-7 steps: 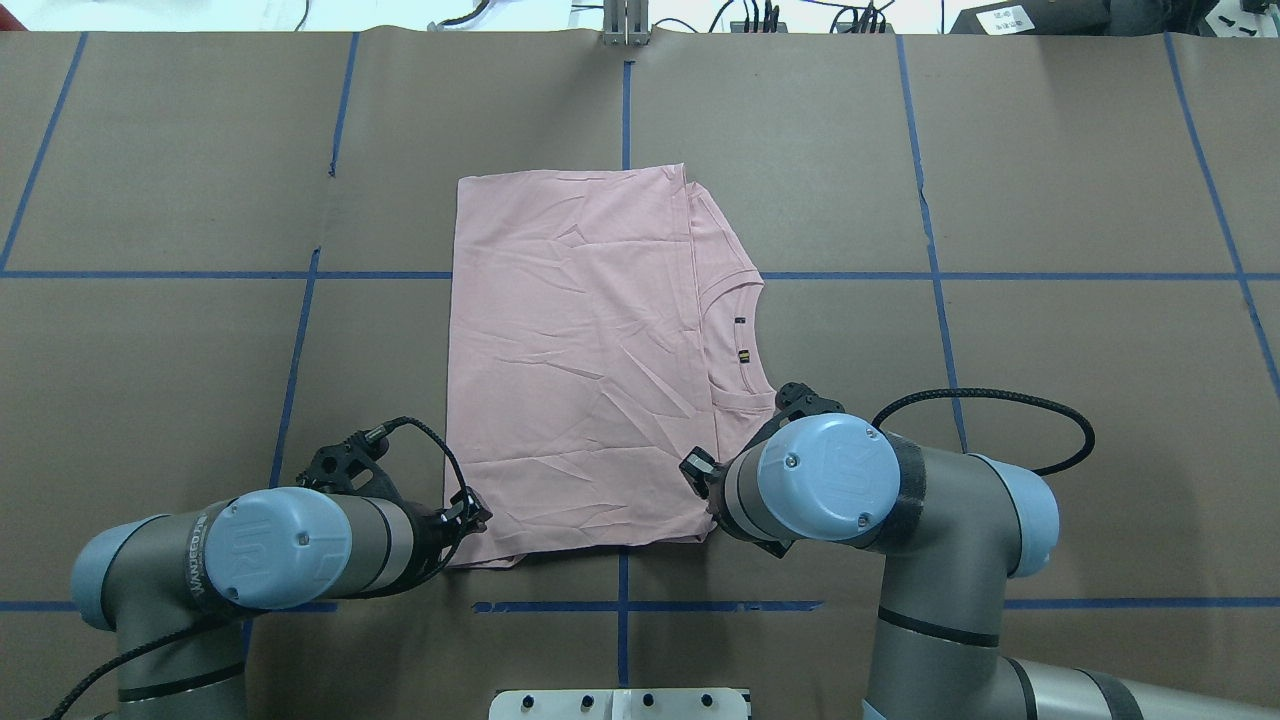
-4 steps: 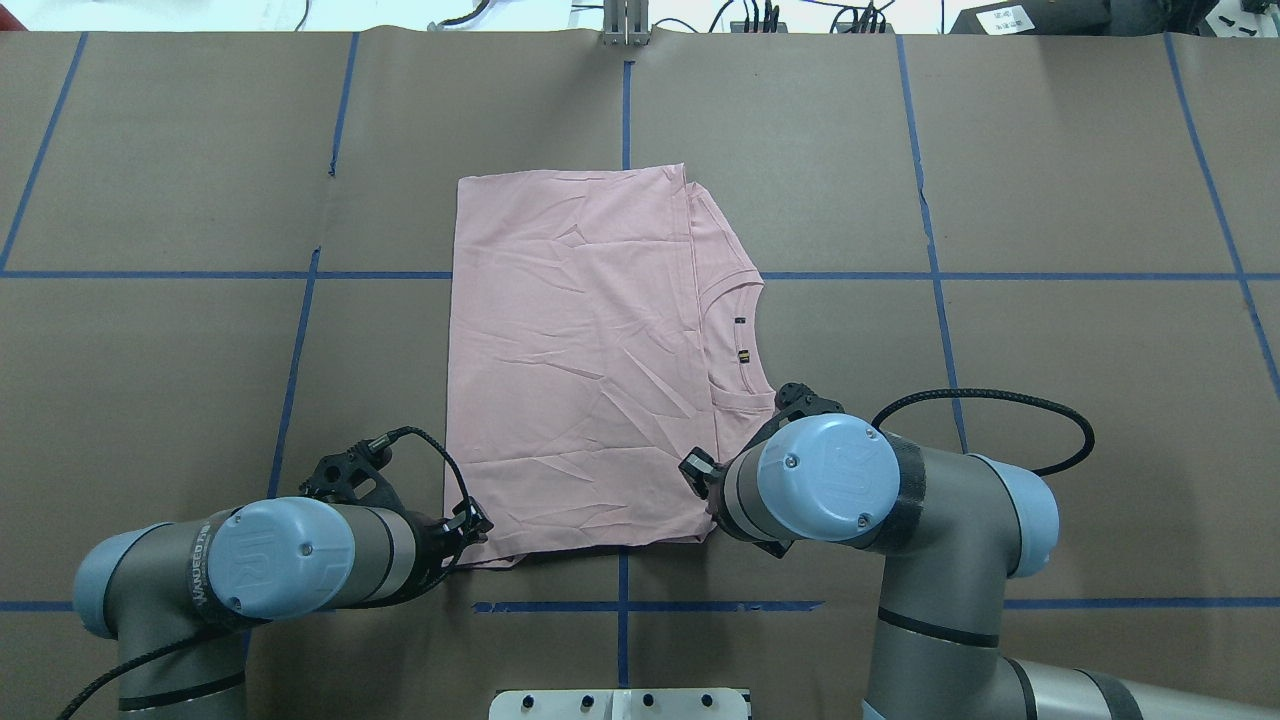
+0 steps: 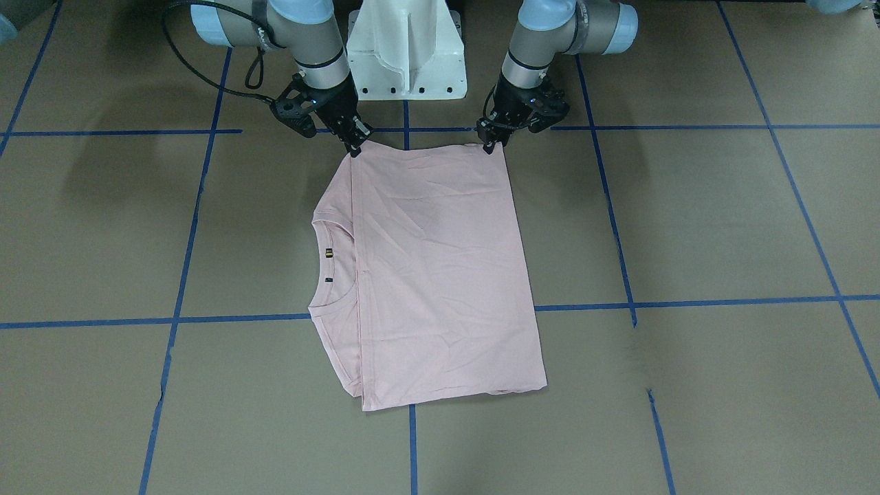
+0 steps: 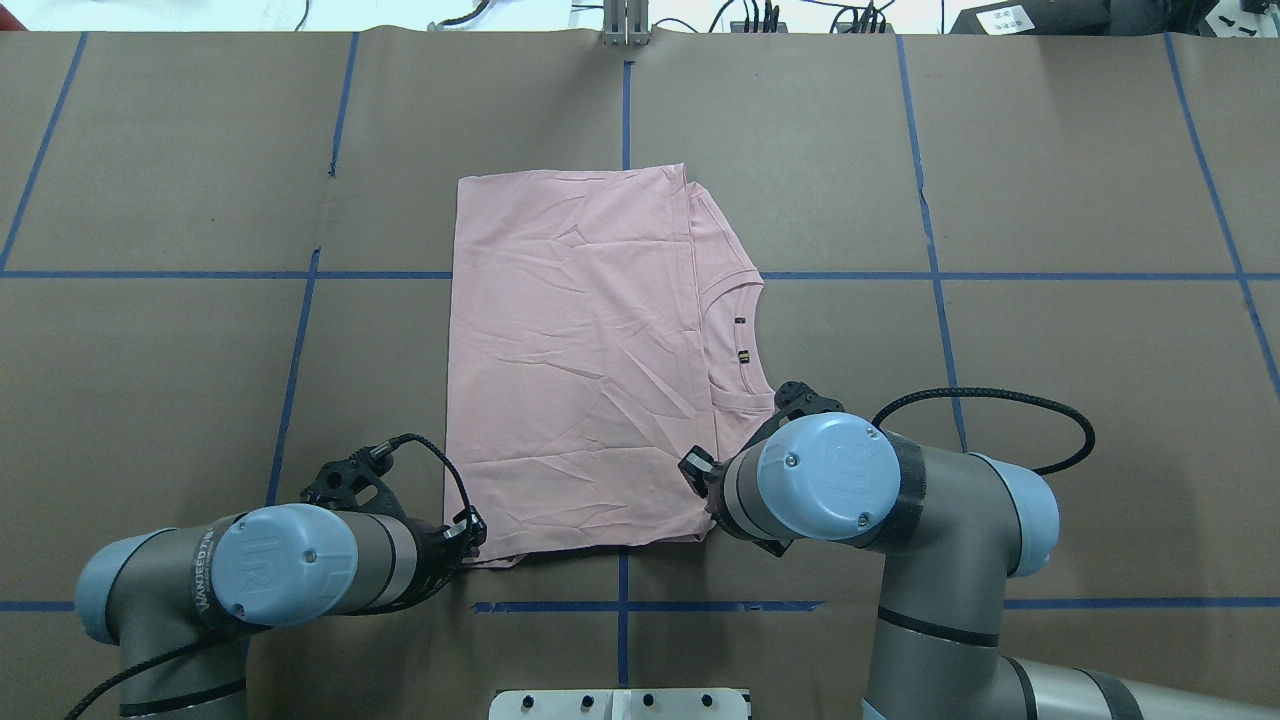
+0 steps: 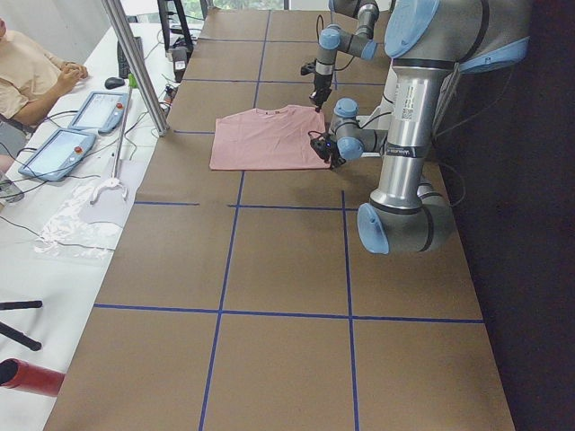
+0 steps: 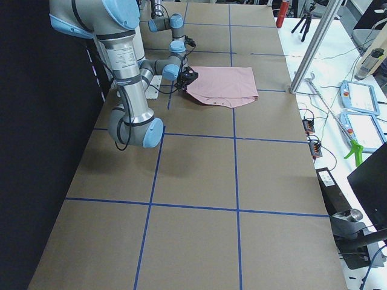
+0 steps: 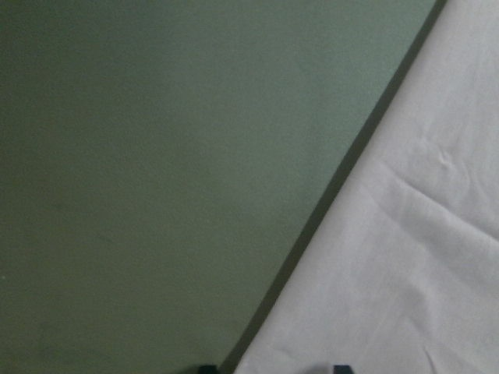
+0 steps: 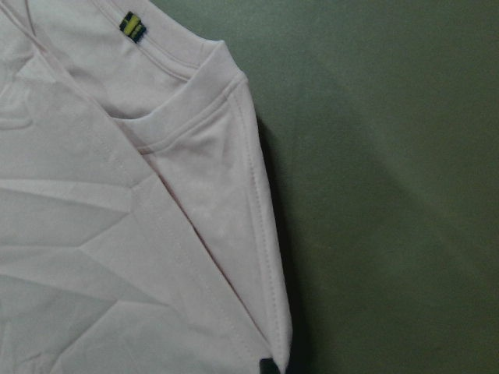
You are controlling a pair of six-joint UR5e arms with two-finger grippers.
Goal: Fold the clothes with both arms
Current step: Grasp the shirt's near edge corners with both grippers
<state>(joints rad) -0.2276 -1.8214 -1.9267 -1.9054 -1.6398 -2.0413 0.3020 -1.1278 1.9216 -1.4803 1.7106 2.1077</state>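
Front: pink T-shirt (image 3: 440,275) lies flat on table (image 3: 687,220), part-folded, collar to robot's right. Left gripper (image 3: 492,142) and right gripper (image 3: 355,146) are at its two near corners. Cloth prob. light, limp; pinch both corners, lift together.
Overhead: vs 1 s ago left arm (image 4: 290,570) drawn back slightly; right arm (image 4: 830,475) + T-shirt same.
L wrist: tips apart, T-shirt edge between, nothing clamped.
R wrist: one tip seen, state can't tell.

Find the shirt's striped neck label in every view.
Front-facing: neck label left of centre.
Overhead: right of centre.
Exterior left: too small to tell.
Exterior right: too small to tell.
Left wrist: not in it.
Right wrist: top left.
Shared landmark: the ribbed collar around it.
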